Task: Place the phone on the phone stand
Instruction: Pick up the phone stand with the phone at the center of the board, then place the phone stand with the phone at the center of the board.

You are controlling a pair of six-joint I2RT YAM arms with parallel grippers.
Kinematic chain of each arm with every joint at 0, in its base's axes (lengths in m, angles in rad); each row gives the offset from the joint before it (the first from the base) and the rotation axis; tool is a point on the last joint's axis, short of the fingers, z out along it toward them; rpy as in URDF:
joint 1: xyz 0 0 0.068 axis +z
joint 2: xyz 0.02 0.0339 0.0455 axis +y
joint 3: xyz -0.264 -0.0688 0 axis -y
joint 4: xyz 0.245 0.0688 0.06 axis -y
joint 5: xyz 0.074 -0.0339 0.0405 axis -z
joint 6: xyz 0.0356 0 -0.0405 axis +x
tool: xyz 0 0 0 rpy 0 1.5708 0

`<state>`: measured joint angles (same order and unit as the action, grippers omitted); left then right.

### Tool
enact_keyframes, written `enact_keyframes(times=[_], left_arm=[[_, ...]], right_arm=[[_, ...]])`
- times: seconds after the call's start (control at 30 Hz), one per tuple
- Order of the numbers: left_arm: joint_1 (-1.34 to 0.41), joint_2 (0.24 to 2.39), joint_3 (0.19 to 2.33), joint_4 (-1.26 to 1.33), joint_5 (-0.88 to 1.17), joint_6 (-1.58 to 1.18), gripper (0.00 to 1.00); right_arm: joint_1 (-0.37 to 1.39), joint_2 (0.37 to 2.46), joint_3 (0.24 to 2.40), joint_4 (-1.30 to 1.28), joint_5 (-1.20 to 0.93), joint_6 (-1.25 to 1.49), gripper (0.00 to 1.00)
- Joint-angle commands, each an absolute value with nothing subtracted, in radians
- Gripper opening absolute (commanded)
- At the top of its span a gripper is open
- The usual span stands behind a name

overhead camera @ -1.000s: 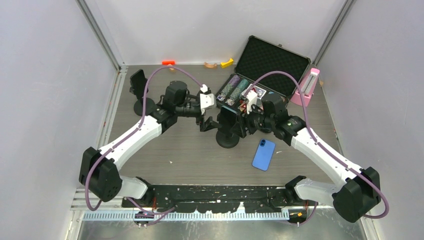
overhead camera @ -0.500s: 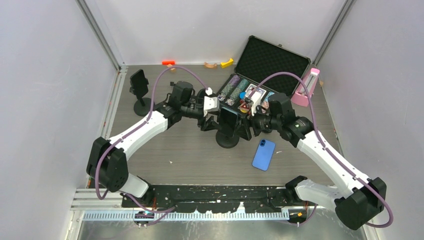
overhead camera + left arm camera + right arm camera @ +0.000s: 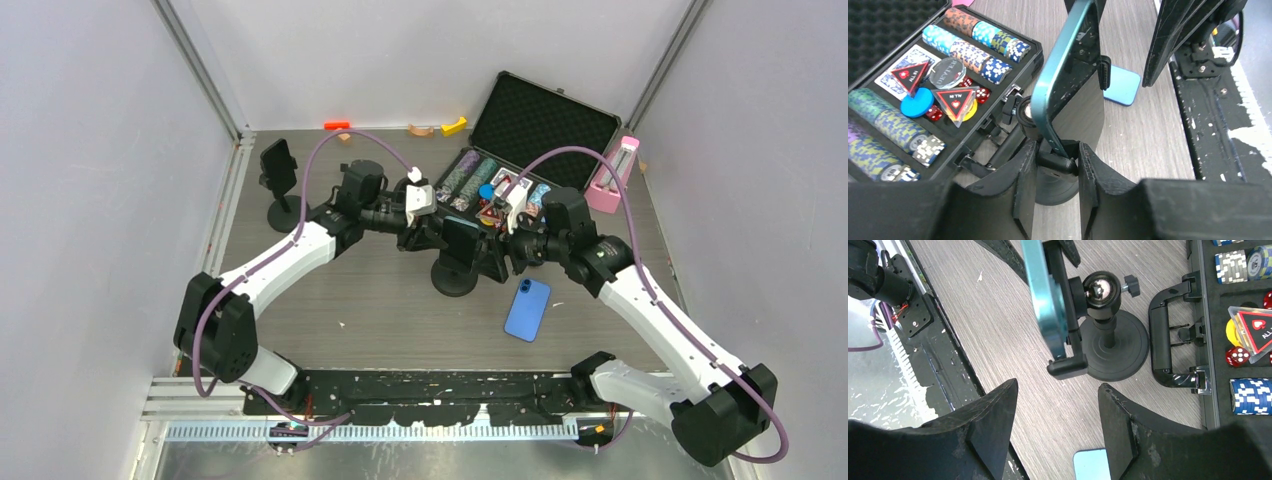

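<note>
Though near stand (image 3: 455, 280), chips (image 3: 466, 180) in case (image 3: 545, 115)

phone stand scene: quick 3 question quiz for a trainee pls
1. True or false: the blue phone lies flat on the table.
2. What is stored in the open case? A poker chips, B spanners, C fruit.
3. Fill in: near the middle phone stand, the right gripper has its jaws ___.
Key: 1 true; 2 A; 3 open.
</note>
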<state>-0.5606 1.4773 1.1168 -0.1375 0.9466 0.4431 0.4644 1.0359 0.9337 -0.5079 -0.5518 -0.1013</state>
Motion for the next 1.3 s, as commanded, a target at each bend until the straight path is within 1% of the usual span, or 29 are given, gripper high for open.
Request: enact_keyframes(times=[0.0, 0.17, 0.2, 0.33, 0.53, 0.67, 0.73, 0.87, 0.97, 1.13, 1.27], left_arm=[[-0.556, 1.475, 1.094, 0.027, 0.956, 0.357, 0.23], [-0.538, 1.429, 1.069, 0.02, 0.9, 0.324, 0.01], [-0.531, 1.416, 1.063, 0.016, 0.886, 0.313, 0.0], [-0.492, 1.355, 1.063, -0.055, 0.824, 0.305, 0.0], [-0.406, 1.222, 1.059, -0.195, 0.674, 0.387, 0.0], [-0.313, 1.2, 1.135, -0.391, 0.659, 0.402, 0.0], [-0.268, 1.187, 1.14, -0.424, 0.647, 0.408, 0.0], [-0.2, 1.154, 1.054, -0.279, 0.561, 0.377, 0.0], [-0.146, 1.172, 1.018, -0.161, 0.531, 0.331, 0.0], [-0.049, 1.262, 1.028, 0.005, 0.492, 0.232, 0.0], [-0.005, 1.323, 1.048, 0.108, 0.457, 0.185, 0.0]], right_arm=[[0.456, 0.999, 0.957, -0.5, -0.556, -0.115, 0.65], [0.452, 0.99, 0.962, -0.502, -0.549, -0.112, 0.65], [0.452, 0.99, 0.963, -0.503, -0.548, -0.111, 0.65], [0.451, 0.989, 0.968, -0.499, -0.539, -0.108, 0.65], [0.45, 0.99, 0.976, -0.499, -0.519, -0.103, 0.65], [0.451, 0.997, 0.976, -0.489, -0.513, -0.097, 0.65], [0.451, 1.002, 0.975, -0.478, -0.513, -0.092, 0.65], [0.45, 1.011, 0.973, -0.457, -0.521, -0.081, 0.65], [0.449, 1.014, 0.974, -0.453, -0.522, -0.077, 0.65], [0.448, 1.009, 0.969, -0.459, -0.508, -0.079, 0.65], [0.446, 1.002, 0.958, -0.459, -0.498, -0.084, 0.65]])
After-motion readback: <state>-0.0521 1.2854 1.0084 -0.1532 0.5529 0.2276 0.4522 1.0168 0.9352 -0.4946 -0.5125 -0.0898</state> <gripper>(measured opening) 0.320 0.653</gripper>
